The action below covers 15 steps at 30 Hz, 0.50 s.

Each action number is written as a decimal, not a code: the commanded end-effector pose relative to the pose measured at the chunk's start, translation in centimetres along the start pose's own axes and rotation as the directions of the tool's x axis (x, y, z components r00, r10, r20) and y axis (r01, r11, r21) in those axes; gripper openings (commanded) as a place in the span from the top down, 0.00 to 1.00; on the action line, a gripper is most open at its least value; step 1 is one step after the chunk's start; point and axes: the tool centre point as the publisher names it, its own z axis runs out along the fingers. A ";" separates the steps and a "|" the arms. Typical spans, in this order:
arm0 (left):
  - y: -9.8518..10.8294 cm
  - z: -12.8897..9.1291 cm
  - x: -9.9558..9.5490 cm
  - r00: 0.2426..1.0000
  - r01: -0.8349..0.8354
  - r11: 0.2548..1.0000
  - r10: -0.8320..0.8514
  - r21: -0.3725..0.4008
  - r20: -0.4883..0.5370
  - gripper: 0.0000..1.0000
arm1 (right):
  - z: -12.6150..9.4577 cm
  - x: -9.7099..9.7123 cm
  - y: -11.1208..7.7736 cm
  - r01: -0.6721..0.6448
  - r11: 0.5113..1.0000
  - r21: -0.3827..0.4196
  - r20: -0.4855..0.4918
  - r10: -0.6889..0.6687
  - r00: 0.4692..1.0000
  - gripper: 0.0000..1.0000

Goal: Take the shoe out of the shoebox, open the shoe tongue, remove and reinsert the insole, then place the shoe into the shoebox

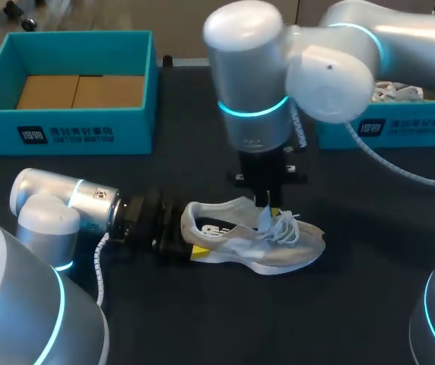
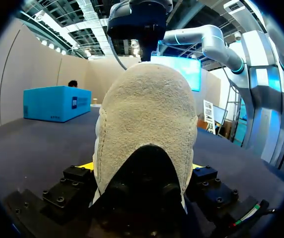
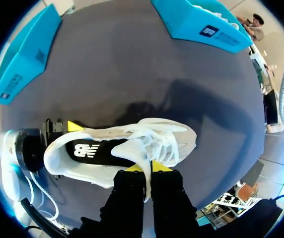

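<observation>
The open teal shoebox point(image 1: 80, 131), rectangular and straight-walled with a tan cardboard floor point(image 1: 80, 91), stands on the table well apart from the left gripper point(image 1: 187, 242) and to one side of it. The left arm point(image 1: 65, 205), smooth silver with a ring of cyan light, lies low along the table. Its gripper is clamped on the heel point(image 2: 147, 114) of the shoe point(image 1: 233, 242), one yellow tip pressed against each side. The heel is rounded, with a nappy, suede-like beige surface. The shoe rests upright on its white sole point(image 1: 271, 266) outside the box, extending straight ahead of the left gripper with its toe pointing away. Its upper is pale mesh with loose white laces point(image 1: 286, 226). A flat black insole point(image 3: 90, 151) bearing a white logo lies inside the shoe.

The right gripper point(image 3: 148, 167) points straight down over the midfoot, its fingers closed together on the thin white tongue point(image 3: 141, 151), which stands raised between them. A second teal box point(image 1: 400, 128) sits beyond the right gripper. The table point(image 1: 354, 304) is dark and matte.
</observation>
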 end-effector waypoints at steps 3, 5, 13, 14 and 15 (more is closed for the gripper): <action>0.2 0.0 -0.1 1.000 0.000 1.000 0.000 0.000 0.002 1.00 | 0.4 -3.6 0.6 -0.021 1.000 0.016 -0.248 0.024 0.968 1.00; 0.2 0.0 -0.1 1.000 0.000 1.000 0.000 0.000 0.002 1.00 | 0.6 -4.3 0.7 0.010 1.000 0.005 -0.293 -0.008 0.956 1.00; 0.2 0.0 -0.1 1.000 0.000 1.000 0.000 0.000 0.002 1.00 | 2.0 -6.1 1.1 0.051 0.999 -0.005 -0.409 -0.049 0.911 1.00; 0.2 0.0 -0.1 1.000 0.000 1.000 0.000 0.000 0.002 1.00 | 2.2 -6.2 1.1 0.056 0.998 -0.005 -0.426 -0.053 0.903 1.00; 0.2 0.0 -0.1 1.000 0.000 1.000 0.000 0.000 0.002 1.00 | 2.3 -6.3 1.0 0.059 0.998 -0.006 -0.429 -0.055 0.901 1.00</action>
